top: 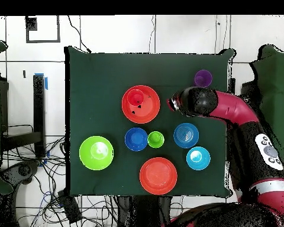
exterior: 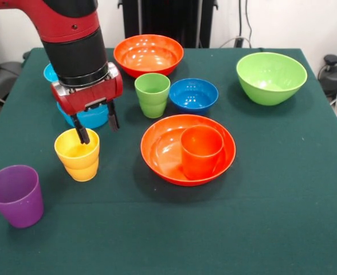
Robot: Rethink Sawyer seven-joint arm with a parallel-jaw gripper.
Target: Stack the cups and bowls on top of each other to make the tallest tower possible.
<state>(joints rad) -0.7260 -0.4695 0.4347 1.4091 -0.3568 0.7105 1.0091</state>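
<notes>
Yellow cup (exterior: 77, 154) stands upright on the green table (exterior: 271, 189), with the gripper (exterior: 97, 125) spread apart over its far rim, one finger (exterior: 81, 130) dipping inside. Beside this cup: the purple cup (exterior: 15, 195) nearer the table's edge, an orange cup (exterior: 201, 151) inside an orange bowl (exterior: 157, 150).

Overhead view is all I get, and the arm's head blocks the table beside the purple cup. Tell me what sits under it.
Observer: A yellow cup, upright on the table, mouth up.
Operator: Give me the gripper's state.
Observer: The gripper is open. One finger dips inside the yellow cup's mouth and the other hangs outside its rim.
Operator: Now describe the orange cup in its bowl.
Observer: The orange cup stands upright, mouth up, off-centre in the orange bowl.
</notes>
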